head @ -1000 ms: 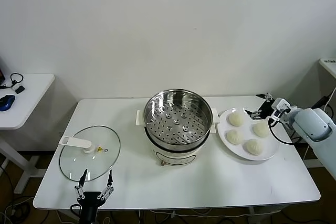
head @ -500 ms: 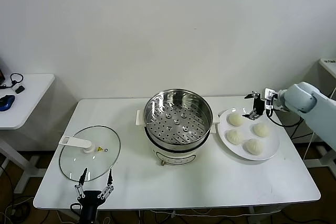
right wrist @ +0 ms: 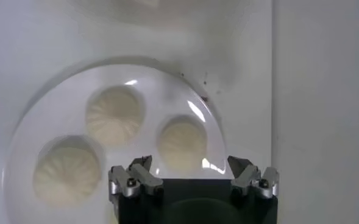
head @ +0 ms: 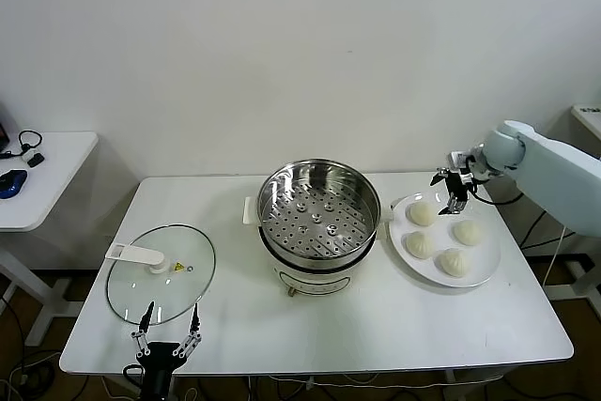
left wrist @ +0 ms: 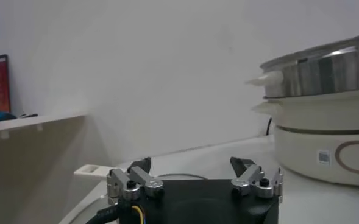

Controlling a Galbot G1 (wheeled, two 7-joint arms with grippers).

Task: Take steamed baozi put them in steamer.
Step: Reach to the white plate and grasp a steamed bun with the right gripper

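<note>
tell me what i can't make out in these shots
- Fourth baozi: the right wrist view shows only three on the plate; the right gripper body covers the rest.
- Steamer inside: the left wrist view sees only its outer wall.
- Glass lid: mostly hidden behind the left gripper there.

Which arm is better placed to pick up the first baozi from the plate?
The right. Its open right gripper hovers over the plate of four baozi. The left gripper waits at the table's near edge by the glass lid.
</note>
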